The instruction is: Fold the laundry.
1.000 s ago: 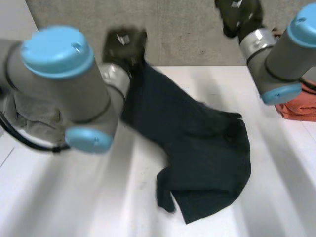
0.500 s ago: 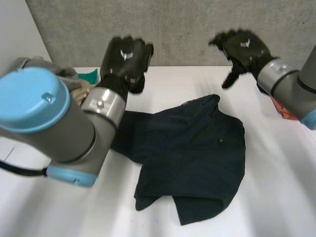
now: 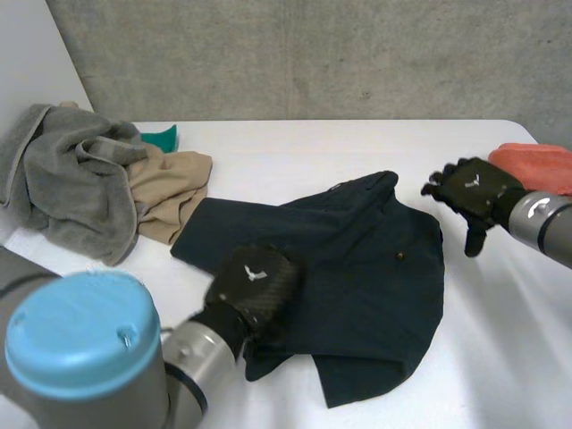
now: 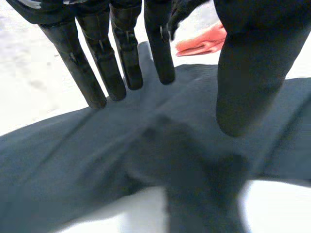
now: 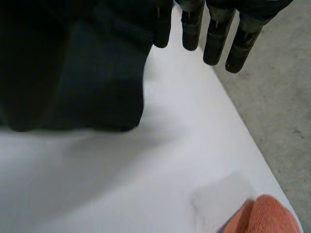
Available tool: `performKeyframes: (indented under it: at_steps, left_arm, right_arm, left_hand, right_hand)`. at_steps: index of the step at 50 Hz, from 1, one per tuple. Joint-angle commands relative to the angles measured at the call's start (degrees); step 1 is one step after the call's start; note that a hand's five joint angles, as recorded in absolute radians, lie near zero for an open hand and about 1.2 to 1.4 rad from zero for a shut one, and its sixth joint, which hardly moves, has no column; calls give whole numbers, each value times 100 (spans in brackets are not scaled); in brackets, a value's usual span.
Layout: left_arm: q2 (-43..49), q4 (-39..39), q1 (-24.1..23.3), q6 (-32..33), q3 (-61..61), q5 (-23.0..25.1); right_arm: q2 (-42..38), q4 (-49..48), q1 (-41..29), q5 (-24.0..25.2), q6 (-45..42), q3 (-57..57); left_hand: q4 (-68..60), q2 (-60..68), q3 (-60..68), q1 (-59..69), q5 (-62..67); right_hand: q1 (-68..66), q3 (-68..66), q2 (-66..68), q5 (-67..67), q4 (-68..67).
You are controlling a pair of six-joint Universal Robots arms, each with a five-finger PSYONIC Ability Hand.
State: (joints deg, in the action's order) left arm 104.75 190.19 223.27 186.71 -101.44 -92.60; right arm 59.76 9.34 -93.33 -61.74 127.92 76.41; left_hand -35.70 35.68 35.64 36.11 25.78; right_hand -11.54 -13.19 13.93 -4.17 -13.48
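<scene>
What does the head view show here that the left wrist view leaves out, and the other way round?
Head view's own: a grey towel, a tan cloth and a green cloth heaped at the left end of the table, and the right hand, fingers straight, beside the dark shirt. Left wrist view's own: the left hand seen along its palm, fingers straight and thumb apart, over the shirt's creases. Shared: the dark shirt, the left hand over it, an orange cloth and the table.
</scene>
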Motion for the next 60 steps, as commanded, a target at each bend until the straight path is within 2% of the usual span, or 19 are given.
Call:
performKeyframes:
  at_steps: [1, 5, 9, 12, 19, 23, 24, 26, 32, 40, 46, 49, 50, 52, 56, 60]
  left_arm:
    - [27, -79, -582, -30, 45, 347]
    - [255, -70, -802, 5, 142, 532]
    - [650, -96, -934, 32, 352, 523]
    - [853, -131, -996, 32, 485, 515]
    - [1372, -368, -978, 23, 880, 427]
    - [1548, -404, -961, 23, 1038, 322]
    - [1557, -404, -961, 23, 1065, 252]
    - [1601, -378, -961, 41, 1126, -3]
    - [1916, -386, -978, 242, 1424, -513]
    - [2251, -334, -987, 717, 1601, -540]
    - [2278, -132, -969, 735, 1636, -540]
    - [2269, -35, -961, 735, 1628, -540]
    - [2260, -26, -961, 735, 1619, -540]
    - [2251, -26, -969, 735, 1610, -540]
    - [2137, -35, -978, 735, 1566, -558]
    - [1488, -61, -943, 735, 1531, -558]
  right_arm:
    - [-43, -2, 297, 442, -882, 296]
    - [-183, -29, 359, 855, -901, 261]
    - [-526, -55, 324, 1173, -901, 164]
    - [-711, -73, 298, 1243, -945, 42]
    - [-1159, -160, 280, 1226, -945, -187]
    - [-1274, -318, 263, 1208, -901, -275]
    - [-1274, -371, 245, 1191, -857, -301]
    - [-1274, -389, 201, 1182, -822, -311]
    - [-1186, -380, -1, 1085, -444, -223]
    - [-984, -380, -36, 997, -330, -65]
    - [-888, -371, -36, 813, 4, -56]
    - [-835, -371, -36, 769, 109, -47]
    - [-835, -371, -36, 751, 136, -47]
    - [-800, -371, -45, 690, 163, -38]
    - [-624, -302, -28, 330, 259, -3]
    - [-247, 57, -1, 75, 268, 15]
  left_hand:
    - [-984, 986, 990, 943, 976]
    - [-1017, 1019, 1023, 977, 1009]
    - [-984, 986, 990, 943, 976]
    - [-783, 785, 789, 742, 775]
    - [546, -544, -540, -586, -553]
    - [984, -982, -978, -1025, -992]
    - [984, -983, -978, -1025, -992]
    - [984, -983, -978, -1025, -992]
    - [951, -949, -945, -992, -959]
    - [817, -815, -811, -857, -825]
    - [-560, 562, 566, 519, 552]
    - [-2274, 2276, 2280, 2234, 2266]
    - [-3511, 3513, 3517, 3470, 3503]
    - [-4426, 4428, 4432, 4386, 4418]
    - [-4430, 4432, 4436, 4389, 4422]
    - [-4430, 4432, 4436, 4389, 4422]
  right_hand:
    - [-712, -547, 472, -448, -518]
    - [-1147, -982, 908, -884, -953]
    - [-1704, -1538, 1464, -1440, -1509]
    - [-2108, -1942, 1868, -1844, -1914]
    - [-2226, -2060, 1986, -1962, -2032]
    - [-3835, -3670, 3595, -3571, -3641]
    - [-5507, -5341, 5267, -5243, -5313]
    - [-6841, -6675, 6601, -6577, -6647]
    - [-6846, -6681, 6607, -6583, -6652]
    - [-6846, -6681, 6607, -6583, -6652]
    - [-6846, -6681, 6607, -6583, -6652]
    - [-6846, -6681, 6607, -6583, -6652]
    - [-6846, -6681, 6607, -6583, -6652]
    - [-6846, -6681, 6607, -6583, -6652]
    - [-6846, -6681, 6607, -6583, -6652]
    - [-6846, -6681, 6607, -6583, -6652]
